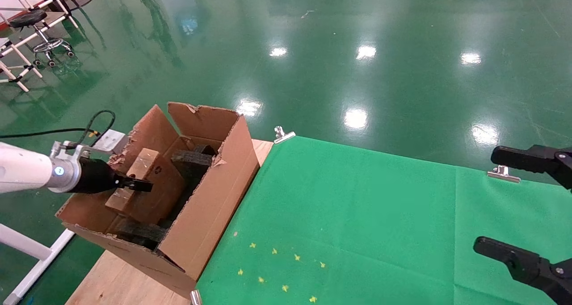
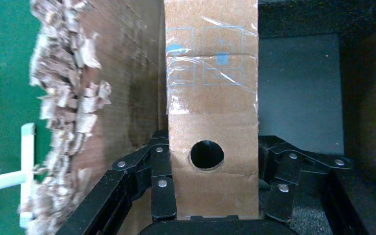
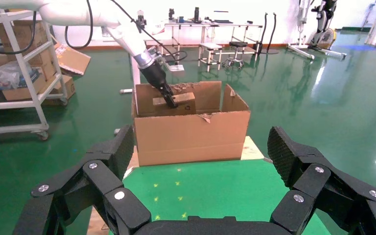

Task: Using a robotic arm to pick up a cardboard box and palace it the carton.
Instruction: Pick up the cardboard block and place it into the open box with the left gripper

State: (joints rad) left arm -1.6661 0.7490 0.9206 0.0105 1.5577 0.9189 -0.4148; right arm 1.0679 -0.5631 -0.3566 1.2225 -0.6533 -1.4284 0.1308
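Cardboard box (image 1: 149, 186), slim and taped, sits inside the carton (image 1: 210, 206), tilted, with its upper end toward the carton's 11 o'clock corner and a small recycling mark on its broad face. The carton stands at the 9 o'clock end of the bench (image 1: 125, 282), on bare wood beside the green cloth (image 1: 357, 215); its flaps are up and the one at 10 o'clock is ragged. Black foam blocks (image 1: 192, 162) lie within, one at 12 o'clock of the box and another (image 1: 138, 233) at 6 o'clock.

The left claw (image 1: 136, 184), on the robotic arm (image 1: 27, 173) reaching in from 9 o'clock, is closed on the cardboard box. The head view shows only the black body and finger ends against the box. The left wrist view supplies the grip itself: linked fingers (image 2: 161, 186) press both broad faces of the box's narrow side (image 2: 210, 147), where a round hole (image 2: 206, 154) and glossy tape with blue print (image 2: 210, 63) show; the torn flap edge (image 2: 63, 122) lies to one side and dark foam (image 2: 298, 83) to the other.

The right claw (image 3: 198, 161) is parked at 3 o'clock over the cloth, its fingers spread wide and holding nothing. Its wrist view looks across the cloth to the carton (image 3: 191, 132) and shows the arm (image 3: 127, 34) descending into it from above, with the box (image 3: 178, 104) rising above the carton's near wall.
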